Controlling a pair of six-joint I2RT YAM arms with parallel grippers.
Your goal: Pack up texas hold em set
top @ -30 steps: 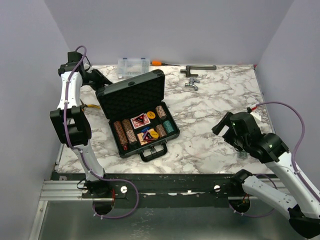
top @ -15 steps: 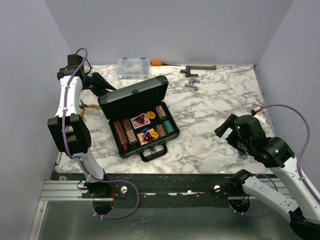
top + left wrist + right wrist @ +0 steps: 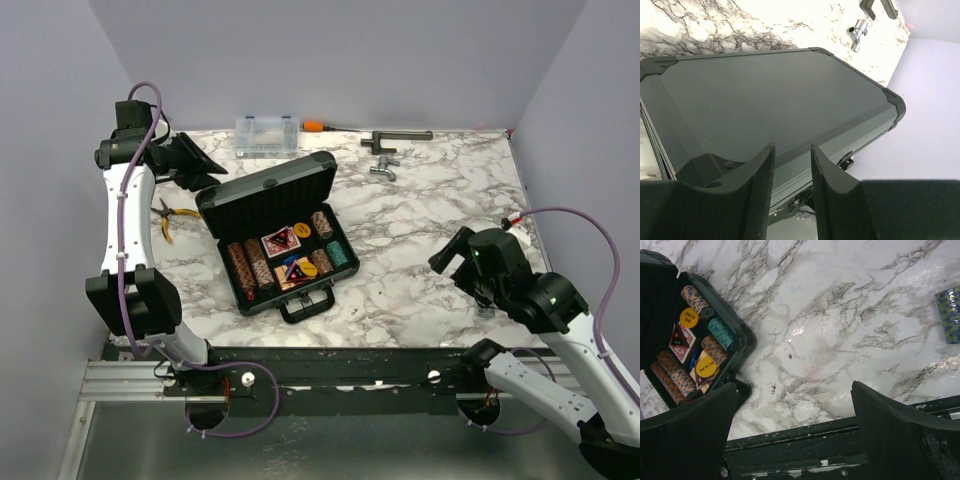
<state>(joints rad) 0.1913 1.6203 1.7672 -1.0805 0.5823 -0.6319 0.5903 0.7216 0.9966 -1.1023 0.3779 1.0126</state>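
The black case (image 3: pixel 268 195) of the texas hold em set lies open left of centre, its lid tilted up. Brown chip stacks (image 3: pixel 250 270), a teal stack (image 3: pixel 340 257), a yellow disc (image 3: pixel 302 229) and cards with a red triangle (image 3: pixel 281 241) fill the foam base. My left gripper (image 3: pixel 207 166) hangs behind the lid's far left corner. In the left wrist view the lid's grey outer face (image 3: pixel 775 95) fills the frame, and the left gripper (image 3: pixel 792 147) shows a narrow gap with nothing in it. My right gripper (image 3: pixel 794 386) stands wide open over bare marble. A blue-green chip stack (image 3: pixel 950 315) lies at its right.
A clear organiser box (image 3: pixel 267 134), an orange-handled screwdriver (image 3: pixel 315 126) and metal tools (image 3: pixel 395 137) lie along the back wall. Yellow-handled pliers (image 3: pixel 165 215) lie left of the case. The case's handle (image 3: pixel 307 303) points at the table's near edge (image 3: pixel 330 350).
The lid has tipped slightly forward. My left arm has risen and its gripper has drawn back to the left of the lid. The right arm shifted slightly right, then held still.
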